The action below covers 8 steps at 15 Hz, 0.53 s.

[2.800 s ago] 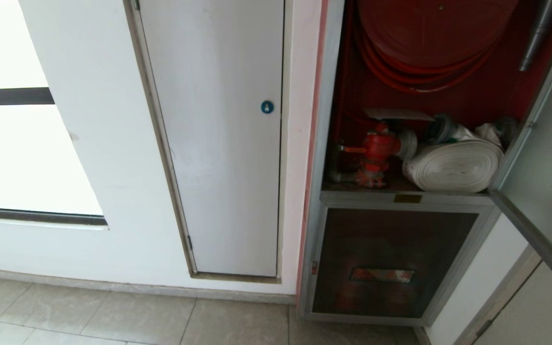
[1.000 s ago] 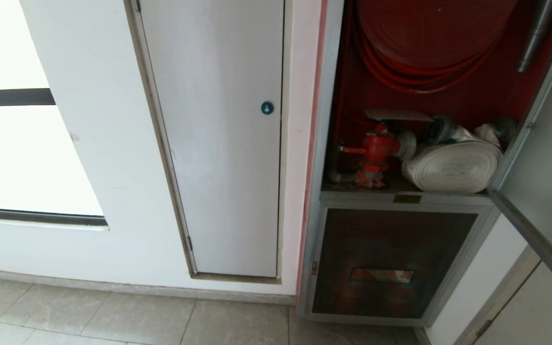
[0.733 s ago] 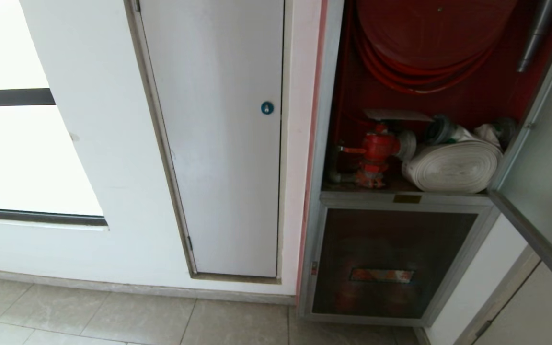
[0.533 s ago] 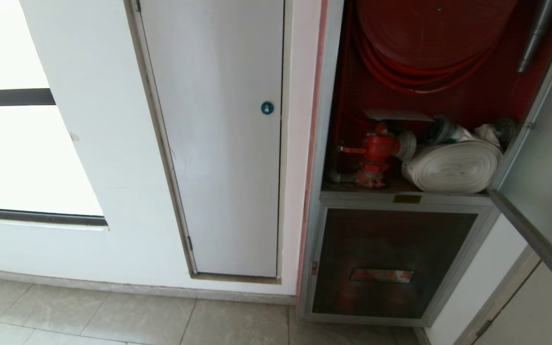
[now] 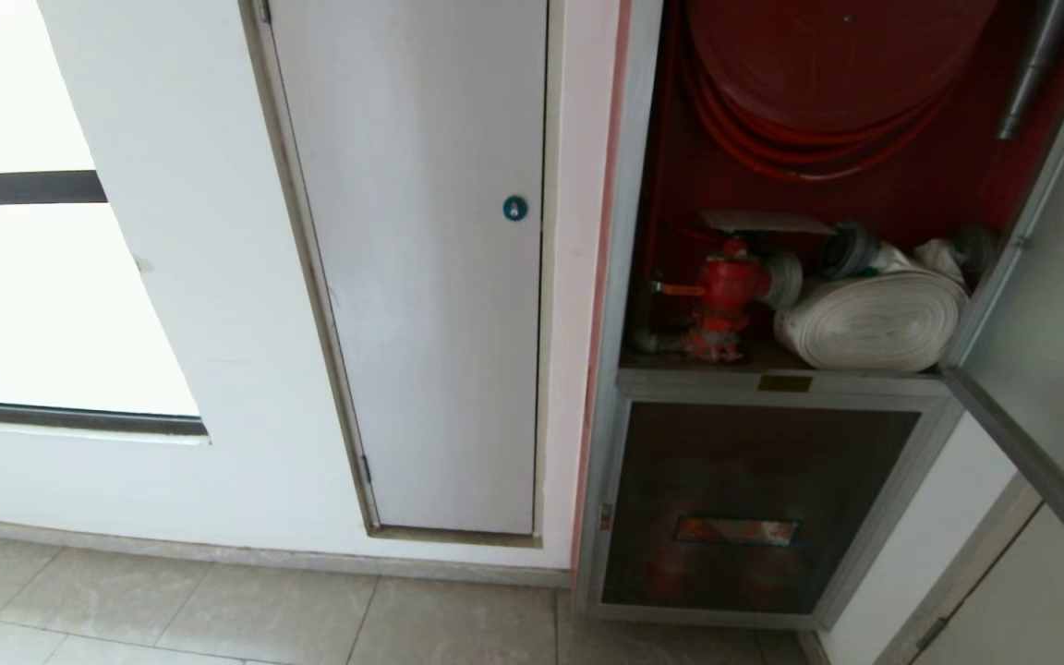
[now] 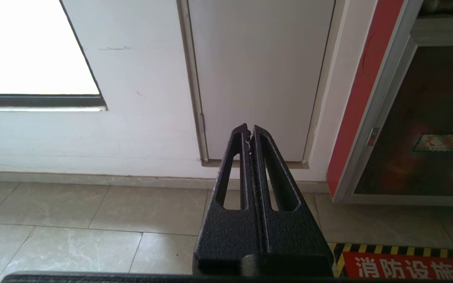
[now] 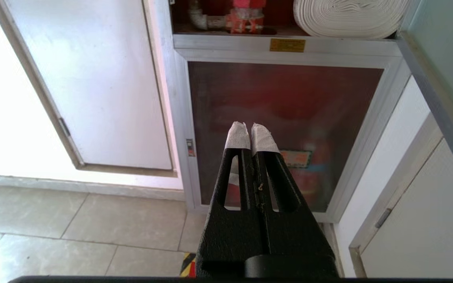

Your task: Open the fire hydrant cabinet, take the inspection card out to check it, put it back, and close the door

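Although neither arm shows in the head view, the fire hydrant cabinet [image 5: 643, 185] stands open there, its door [image 5: 1049, 369] swung out to the right, and the inspection card [image 5: 763, 221] lies flat inside, above the red valve [image 5: 721, 300] and beside the white rolled hose [image 5: 874, 319]. Judging by that, the card is back in place and closing remains; a steady push on the door's outer edge, kept clear of the glass, would serve best.

From the left wrist view, the left tool [image 6: 249, 133] is pressed shut on nothing, parked low over the floor tiles [image 6: 92, 204] and facing the white panel door [image 6: 258, 70].

From the right wrist view, the right tool [image 7: 251, 131], its tips taped white, is likewise closed and empty, touching nothing, aimed at the lower dark pane [image 7: 328, 102] beneath the cabinet shelf.
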Motion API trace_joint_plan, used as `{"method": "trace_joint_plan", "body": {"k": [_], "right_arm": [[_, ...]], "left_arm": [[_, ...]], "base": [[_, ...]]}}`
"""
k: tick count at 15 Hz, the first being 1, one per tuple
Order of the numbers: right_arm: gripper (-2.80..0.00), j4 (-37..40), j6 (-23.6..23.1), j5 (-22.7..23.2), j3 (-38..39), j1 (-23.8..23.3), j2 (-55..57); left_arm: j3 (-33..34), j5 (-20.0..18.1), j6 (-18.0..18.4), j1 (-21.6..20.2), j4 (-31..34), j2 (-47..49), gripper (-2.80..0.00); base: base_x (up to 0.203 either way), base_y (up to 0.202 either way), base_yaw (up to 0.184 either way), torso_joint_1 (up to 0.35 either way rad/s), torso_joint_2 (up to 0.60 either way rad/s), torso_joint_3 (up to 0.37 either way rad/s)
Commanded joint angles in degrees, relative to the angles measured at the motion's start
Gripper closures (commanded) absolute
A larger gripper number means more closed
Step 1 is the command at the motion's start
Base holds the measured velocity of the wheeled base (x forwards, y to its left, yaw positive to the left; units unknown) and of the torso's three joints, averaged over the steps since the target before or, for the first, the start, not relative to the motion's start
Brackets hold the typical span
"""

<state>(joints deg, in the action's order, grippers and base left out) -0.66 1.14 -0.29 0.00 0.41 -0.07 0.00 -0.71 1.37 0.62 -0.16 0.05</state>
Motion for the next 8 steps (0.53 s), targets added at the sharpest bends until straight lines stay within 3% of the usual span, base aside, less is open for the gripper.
{"method": "trace_joint_plan", "body": {"k": [1,8], "right_arm": [[0.00,-0.04,0.18,0.03,0.11,0.02,0.07],[0.00,-0.04,0.27,-0.06,0.15,0.02,0.07]], "left_arm": [[0.35,-0.08,-0.05,-0.01,-0.02,0.04,0.00],[0.35,-0.01,0.04,-0.01,-0.02,0.04,0.00]], "base": [[0.000,0.000,0.000,0.000,0.00,0.000],[0.000,0.000,0.000,0.000,0.00,0.000]]}}
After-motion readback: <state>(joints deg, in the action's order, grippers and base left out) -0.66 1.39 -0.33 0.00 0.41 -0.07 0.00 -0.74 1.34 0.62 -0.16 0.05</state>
